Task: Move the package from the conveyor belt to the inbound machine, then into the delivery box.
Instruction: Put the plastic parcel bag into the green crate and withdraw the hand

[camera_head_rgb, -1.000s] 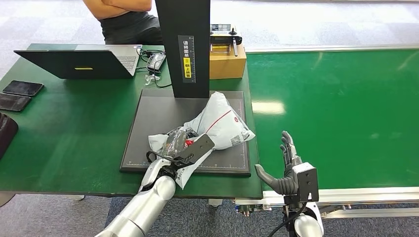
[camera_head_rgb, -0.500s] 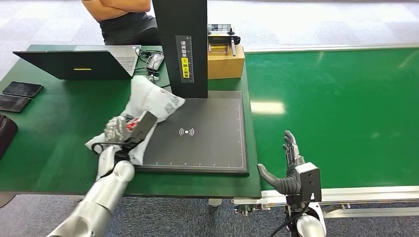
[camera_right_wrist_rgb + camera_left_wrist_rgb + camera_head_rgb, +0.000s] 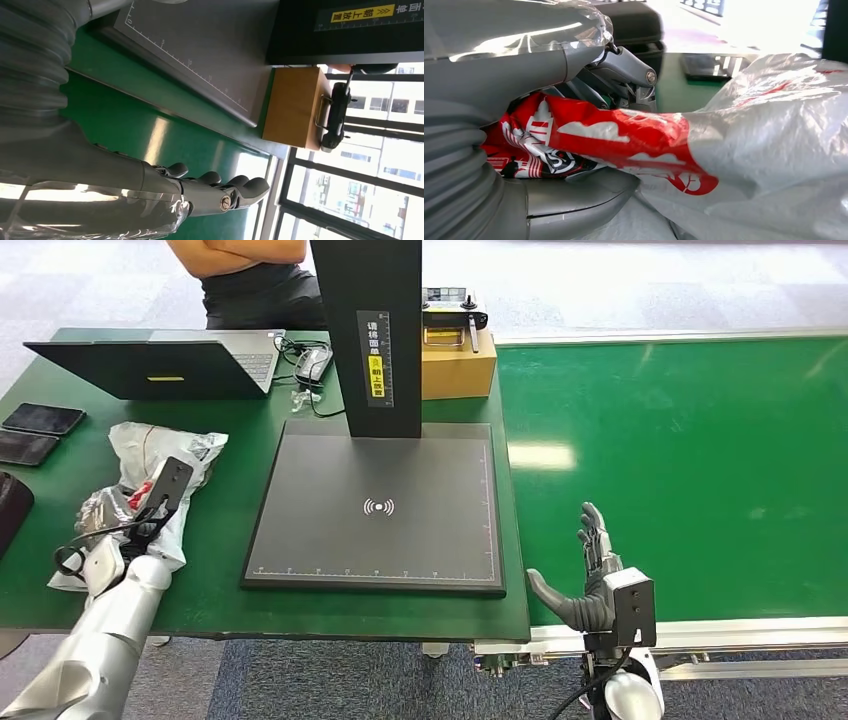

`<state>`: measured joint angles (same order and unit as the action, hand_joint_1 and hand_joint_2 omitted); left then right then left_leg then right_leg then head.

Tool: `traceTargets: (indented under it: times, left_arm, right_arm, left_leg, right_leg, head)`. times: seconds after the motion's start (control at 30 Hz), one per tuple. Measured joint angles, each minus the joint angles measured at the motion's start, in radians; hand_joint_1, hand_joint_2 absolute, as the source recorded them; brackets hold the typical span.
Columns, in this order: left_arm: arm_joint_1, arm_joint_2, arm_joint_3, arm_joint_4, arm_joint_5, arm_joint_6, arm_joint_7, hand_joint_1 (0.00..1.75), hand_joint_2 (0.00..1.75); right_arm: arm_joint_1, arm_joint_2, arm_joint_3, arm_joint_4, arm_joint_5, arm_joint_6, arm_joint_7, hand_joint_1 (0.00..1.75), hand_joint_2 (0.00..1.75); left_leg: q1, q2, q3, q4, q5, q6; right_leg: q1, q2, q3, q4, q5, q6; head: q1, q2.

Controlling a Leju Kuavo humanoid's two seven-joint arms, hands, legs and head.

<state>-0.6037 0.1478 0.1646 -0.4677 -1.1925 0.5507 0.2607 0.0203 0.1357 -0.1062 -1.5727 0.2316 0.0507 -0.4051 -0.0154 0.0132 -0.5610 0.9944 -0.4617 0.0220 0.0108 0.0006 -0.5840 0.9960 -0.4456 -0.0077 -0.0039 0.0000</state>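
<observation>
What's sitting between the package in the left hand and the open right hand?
In the head view, the dark scanner plate of the inbound machine lies between the package, gripped by the left hand, and the right hand.

Your left arm comes in from the near left corner, reaching out over the left side of the table, and the left hand (image 3: 115,510) has its fingers (image 3: 624,67) and thumb wrapped around the package (image 3: 160,455), holding it. Your right hand (image 3: 588,575) sits low at the near right, palm up-ish, fingers straight and spread, thumb sticking out left, holding nothing.
</observation>
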Motion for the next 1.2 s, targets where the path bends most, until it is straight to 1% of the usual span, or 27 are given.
traceTargets:
  times: [0.1,0.2,0.37,0.47,0.6,0.67,0.73,0.8,0.87,0.93,1.0,1.1,1.2]
  left_arm:
    - [-0.007,0.035,0.027,0.022,-0.013,-0.006,0.008,1.75,1.75]
    - [-0.011,0.053,0.042,0.035,-0.016,-0.007,0.01,1.75,1.75]
    - [-0.013,0.066,0.051,0.047,-0.017,-0.007,0.013,1.75,1.75]
    - [-0.017,0.069,0.059,0.054,-0.028,-0.001,0.028,1.75,1.75]
    - [-0.017,0.082,0.087,0.06,-0.04,0.031,0.027,1.75,1.75]
    - [-0.015,0.089,0.108,0.062,-0.042,0.075,0.013,0.88,1.75]
    - [-0.009,0.094,0.136,0.057,-0.049,0.119,-0.008,0.0,0.87]
    - [0.012,0.094,0.178,0.022,-0.066,0.141,-0.045,0.0,0.0]
    - [0.03,0.084,0.23,-0.019,-0.074,0.146,-0.106,0.0,0.0]
    - [0.034,0.063,0.272,-0.037,-0.07,0.148,-0.165,0.0,0.0]
    - [0.034,0.037,0.299,-0.049,-0.069,0.149,-0.197,0.0,0.0]
    - [0.033,0.003,0.313,-0.056,-0.085,0.149,-0.201,0.0,0.0]
    - [0.033,-0.016,0.313,-0.064,-0.1,0.147,-0.188,0.0,0.0]
  right_arm:
    - [-0.003,-0.003,0.0,0.005,0.0,0.0,0.0,0.0,1.75]
    - [-0.004,-0.004,0.0,0.006,0.0,0.0,0.0,0.0,1.75]
    - [-0.006,-0.004,0.0,0.009,0.0,0.0,0.0,0.0,1.75]
    - [-0.008,-0.004,0.0,0.012,-0.001,-0.001,0.0,0.0,1.75]
    - [-0.008,-0.004,0.0,0.013,-0.005,-0.006,0.0,0.0,1.75]
    - [-0.007,-0.004,0.0,0.013,-0.008,-0.009,0.001,0.0,1.75]
    - [-0.006,-0.004,0.0,0.012,-0.011,-0.012,0.001,0.0,1.75]
    - [-0.002,-0.004,0.0,0.011,-0.011,-0.014,0.002,0.0,1.75]
    - [0.003,-0.004,0.0,0.01,-0.011,-0.014,0.002,0.0,1.75]
    - [0.005,-0.004,0.0,0.01,-0.011,-0.014,0.002,0.0,1.75]
    - [0.004,-0.004,0.0,0.01,-0.011,-0.013,0.002,0.0,1.75]
    - [0.004,-0.003,0.0,0.01,-0.01,-0.012,0.002,0.0,1.75]
    - [0.004,-0.003,0.0,0.01,-0.006,-0.012,0.002,0.0,1.75]
  left_leg:
    - [0.0,0.0,0.0,0.0,0.0,0.0]
    - [0.0,0.0,-0.001,0.0,0.0,0.0]
    - [0.0,-0.001,-0.001,0.0,0.0,0.0]
    - [0.0,-0.001,-0.001,0.0,0.0,0.0]
    - [0.0,0.0,-0.001,0.0,0.0,0.0]
    - [0.0,0.0,-0.001,0.0,0.0,0.0]
    - [0.0,0.0,-0.002,0.0,0.0,0.0]
    - [0.0,0.0,-0.002,0.0,0.0,0.0]
    - [0.0,0.0,-0.002,0.0,0.0,0.0]
    - [0.0,-0.002,-0.003,0.0,0.0,0.0]
    - [0.0,-0.002,-0.003,0.0,0.0,0.0]
    - [-0.001,-0.002,-0.002,0.0,0.0,0.0]
    - [-0.001,-0.002,-0.002,0.001,0.0,0.0]
  right_leg:
    - [0.0,0.0,0.0,0.0,0.0,0.0]
    - [0.0,0.0,0.0,0.0,0.0,0.0]
    - [0.0,0.0,0.0,0.0,0.0,0.0]
    - [0.0,0.0,0.0,0.0,0.0,0.0]
    - [0.0,0.0,-0.001,0.0,0.0,0.0]
    - [0.0,0.0,-0.001,0.0,0.0,0.0]
    - [0.0,0.0,-0.002,0.0,0.0,0.0]
    - [0.0,0.0,-0.002,0.0,0.0,-0.001]
    - [0.0,0.0,-0.003,0.0,-0.001,-0.001]
    - [0.0,-0.001,-0.003,0.0,-0.001,-0.001]
    - [0.0,-0.002,-0.002,0.0,-0.001,-0.001]
    - [-0.001,-0.002,-0.002,0.0,0.0,-0.001]
    - [-0.001,-0.001,-0.002,0.0,0.0,0.0]
  head:
    - [0.0,0.0]
    - [0.0,0.0]
    - [0.0,0.0]
    - [0.0,0.0]
    - [0.0,0.0]
    - [0.0,0.0]
    - [0.0,0.0]
    - [0.0,0.0]
    - [0.0,0.0]
    - [0.0,0.0]
    - [0.0,0.0]
    - [0.0,0.0]
    - [0.0,0.0]
